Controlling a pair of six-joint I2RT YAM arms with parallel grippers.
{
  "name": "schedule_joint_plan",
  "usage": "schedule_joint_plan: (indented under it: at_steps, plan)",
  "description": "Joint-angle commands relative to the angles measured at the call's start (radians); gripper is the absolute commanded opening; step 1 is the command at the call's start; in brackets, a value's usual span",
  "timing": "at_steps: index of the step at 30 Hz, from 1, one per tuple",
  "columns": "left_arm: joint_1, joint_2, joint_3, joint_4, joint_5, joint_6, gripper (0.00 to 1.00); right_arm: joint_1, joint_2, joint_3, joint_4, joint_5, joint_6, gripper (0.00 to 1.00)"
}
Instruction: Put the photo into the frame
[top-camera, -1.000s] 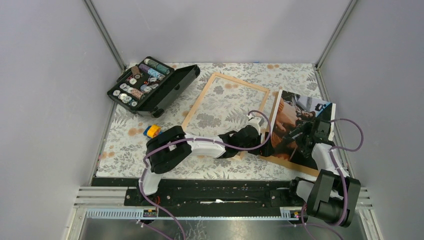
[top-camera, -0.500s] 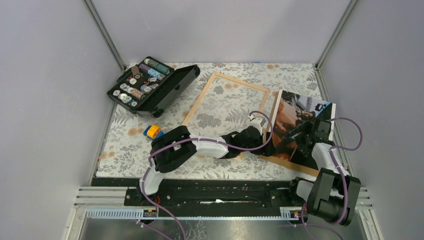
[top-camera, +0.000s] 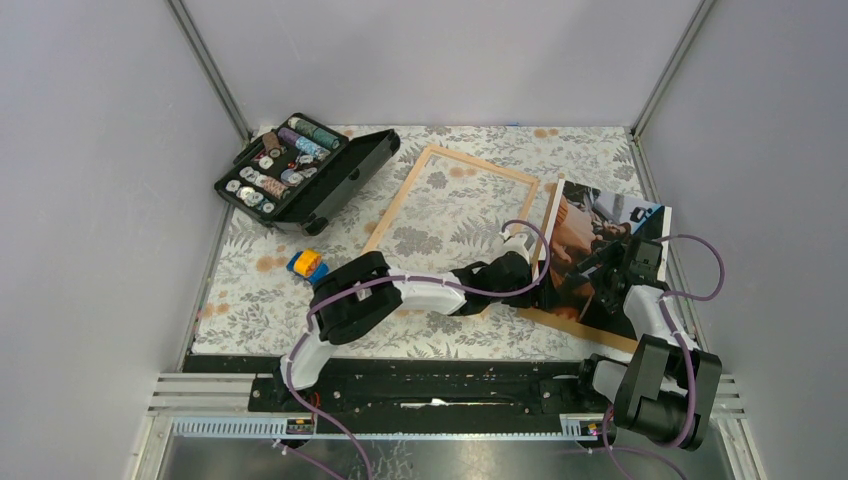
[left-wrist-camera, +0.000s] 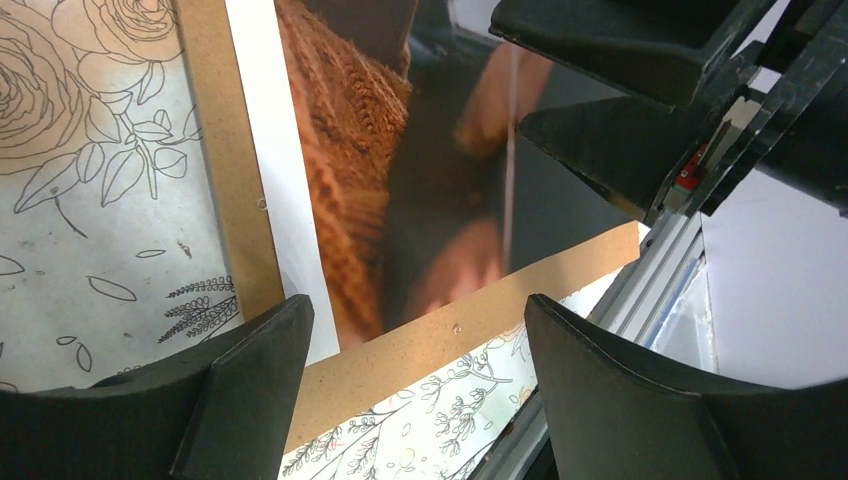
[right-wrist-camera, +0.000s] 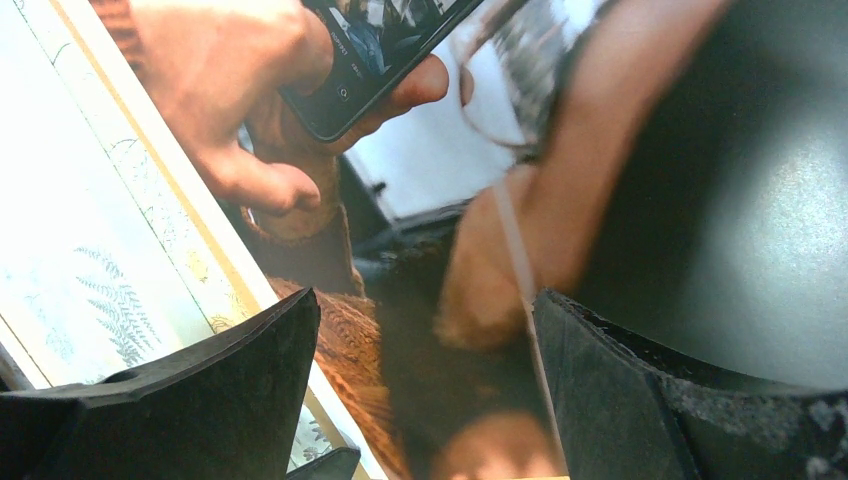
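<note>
While the photo (top-camera: 600, 240) lies outside the frame (top-camera: 398, 200), both arms reach over it from the near edge of a table covered in a leaf-patterned cloth (top-camera: 250, 290). The photo, dark with orange-brown tones, rests on a plain brown backing board (left-wrist-camera: 440, 340) at the right, just beside the pale wooden frame, which lies flat in the middle with the cloth showing through it. The left gripper (left-wrist-camera: 412, 335) hovers above the photo's near corner with its fingers spread and holding nothing, probably placed there to catch an edge. The right gripper (right-wrist-camera: 425, 320) hangs over the photo's glossy middle, also spread and empty, perhaps to steady the sheet. An open black case (top-camera: 300, 170) of small spools sits at the far left
</note>
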Motion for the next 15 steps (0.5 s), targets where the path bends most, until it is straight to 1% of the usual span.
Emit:
schedule_joint_plan:
  at_steps: [1,6,11,15]
  plan:
    - [-0.007,0.042,0.037,-0.075,-0.033,-0.049,0.84,-0.003,0.012,-0.012,-0.034,-0.021,-0.008,0.86]
    - [-0.012,0.012,0.054,-0.154,-0.115,-0.008,0.87,-0.003,0.014,-0.013,-0.035,-0.022,-0.007,0.86]
    - [-0.014,0.026,0.033,-0.137,-0.093,-0.032,0.88,-0.003,0.026,-0.008,-0.032,-0.025,-0.006,0.86]
    - [-0.023,0.008,0.006,-0.151,-0.139,-0.03,0.88,-0.003,0.027,-0.009,-0.032,-0.024,-0.008,0.86]
